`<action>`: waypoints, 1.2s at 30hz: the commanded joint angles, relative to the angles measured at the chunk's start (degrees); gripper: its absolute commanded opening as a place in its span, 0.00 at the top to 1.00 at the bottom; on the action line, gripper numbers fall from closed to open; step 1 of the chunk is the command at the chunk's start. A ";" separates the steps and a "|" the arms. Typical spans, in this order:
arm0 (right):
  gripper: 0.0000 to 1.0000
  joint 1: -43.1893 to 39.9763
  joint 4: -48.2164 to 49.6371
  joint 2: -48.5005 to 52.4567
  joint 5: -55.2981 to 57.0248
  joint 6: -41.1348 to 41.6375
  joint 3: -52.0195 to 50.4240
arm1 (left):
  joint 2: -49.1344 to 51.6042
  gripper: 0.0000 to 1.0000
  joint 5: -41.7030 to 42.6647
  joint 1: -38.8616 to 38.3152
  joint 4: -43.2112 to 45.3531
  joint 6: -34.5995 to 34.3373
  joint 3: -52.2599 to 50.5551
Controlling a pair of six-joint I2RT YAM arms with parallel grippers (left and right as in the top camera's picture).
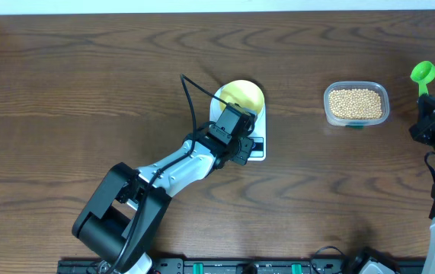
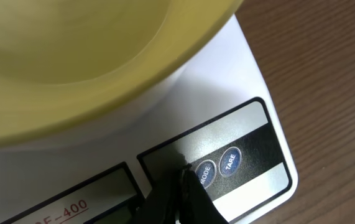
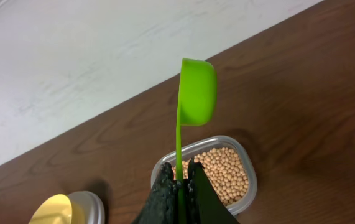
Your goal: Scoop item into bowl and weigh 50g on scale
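The left end effector, fingers together, rests its tip on the white rounded digital kitchen scale, at the edge of the round MODE button beside the TARE button. The small pale yellow round bowl sits empty on the scale. It is best to press squarely and zero the scale before scooping. The small round tan beans lie to the right of the scale. The right end effector, farther right, is clamped on a green plastic scoop.

From overhead the left gripper sits right over the scale, so most of its front is hidden. On the left wrist view the bowl is a blurry blob cut off top and left, and the display runs off the bottom edge. On the right wrist view the green scoop loses the end of its handle inside the right gripper.
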 commanded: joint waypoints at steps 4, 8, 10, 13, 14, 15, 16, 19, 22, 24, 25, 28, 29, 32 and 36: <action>0.99 0.55 -0.09 0.00 0.09 -0.98 0.87 | 4.26 0.93 -4.35 0.31 -3.23 -0.33 -2.34; 0.99 0.55 -0.09 0.00 0.11 -0.98 0.87 | 4.26 0.93 -4.35 0.31 -3.23 -0.33 -2.34; 0.99 0.55 -0.09 0.00 0.11 -0.96 0.87 | 4.26 0.93 -4.35 0.31 -3.23 -0.33 -2.34; 0.99 0.55 -0.09 0.00 0.11 -0.98 0.87 | 4.26 0.93 -4.35 0.31 -3.23 -0.33 -2.34; 0.99 0.55 -0.11 0.00 0.09 -0.98 0.87 | 4.26 0.93 -4.35 0.31 -3.23 -0.31 -2.34; 0.99 0.55 -0.13 0.00 0.11 -0.98 0.87 | 4.35 0.93 -4.35 0.31 -3.21 -0.33 -2.34; 0.99 0.55 -0.20 0.00 0.11 -0.98 0.87 | 4.48 0.93 -4.35 0.31 -3.21 -0.33 -2.34; 0.99 0.55 -0.59 0.02 0.11 -0.98 0.87 | 5.33 0.93 -4.35 0.31 -3.23 -0.33 -2.36; 0.99 0.55 -0.87 0.00 0.11 -0.98 0.87 | 5.92 0.92 -4.33 0.31 -3.26 -0.35 -2.36; 0.99 0.55 -0.96 0.00 0.11 -1.01 0.87 | 6.08 0.93 -4.33 0.31 -3.30 -0.35 -2.38; 0.99 0.55 -0.98 0.02 0.11 -1.01 0.87 | 6.08 0.93 -4.33 0.31 -3.32 -0.35 -2.40; 0.99 0.55 -0.96 0.00 0.50 -1.01 0.87 | 6.08 0.93 -4.33 0.31 -3.69 -0.33 -2.40; 0.99 0.55 -0.96 0.02 0.72 -0.98 0.87 | 6.08 0.93 -4.33 0.31 -3.74 -0.35 -2.47; 0.99 0.55 -0.96 0.00 1.16 -0.98 0.87 | 6.08 0.93 -4.35 0.31 -3.72 -0.35 -3.13; 0.99 0.55 -0.96 0.00 1.16 -0.98 0.87 | 6.08 0.93 -4.35 0.31 -3.72 -0.81 -4.02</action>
